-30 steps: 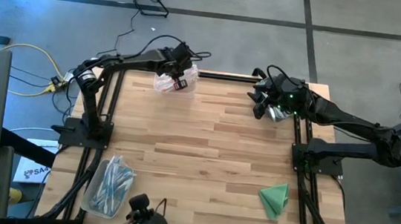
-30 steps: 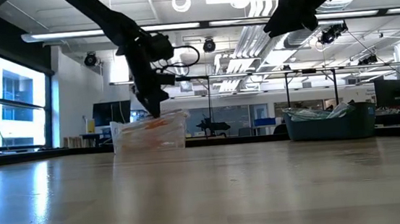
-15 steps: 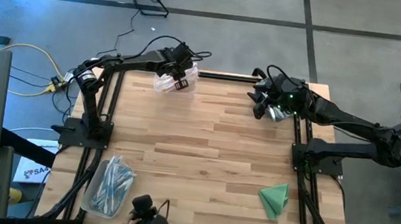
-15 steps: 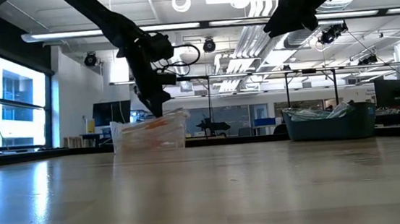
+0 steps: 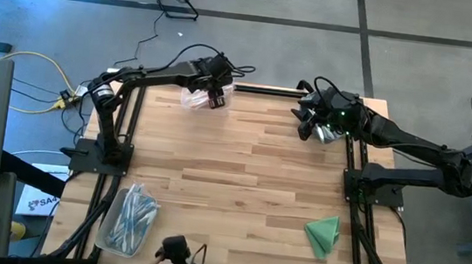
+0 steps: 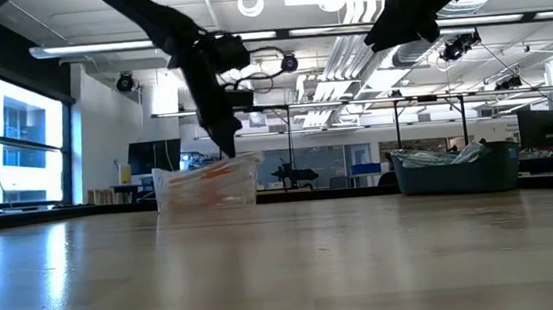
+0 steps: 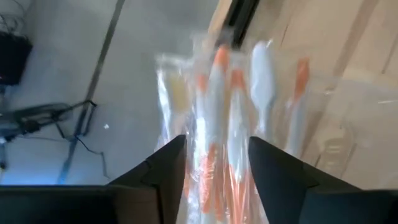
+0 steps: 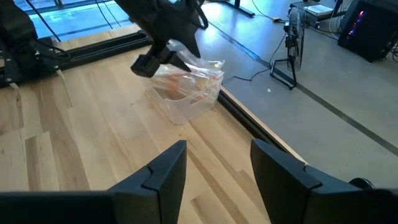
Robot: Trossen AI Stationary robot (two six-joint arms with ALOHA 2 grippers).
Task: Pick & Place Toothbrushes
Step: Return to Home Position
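Several orange toothbrushes lie packed in the clear bin at the table's 11 o'clock corner. A bundle of blue ones fills the gray bin at 7 o'clock. The blue bin at 1 o'clock also shows a heap above its rim, though its colours are hard to tell. No loose toothbrush shows anywhere on the bare wood; only a green cloth lies at 5 o'clock. The sorting therefore looks finished, and what seems left is for both arms to pull back to rest. The left gripper hovers just above the clear bin, its jaws parted and holding nothing, the orange brushes showing through the gap. The right gripper hangs raised at 1 o'clock over the blue bin, jaws part open and empty.
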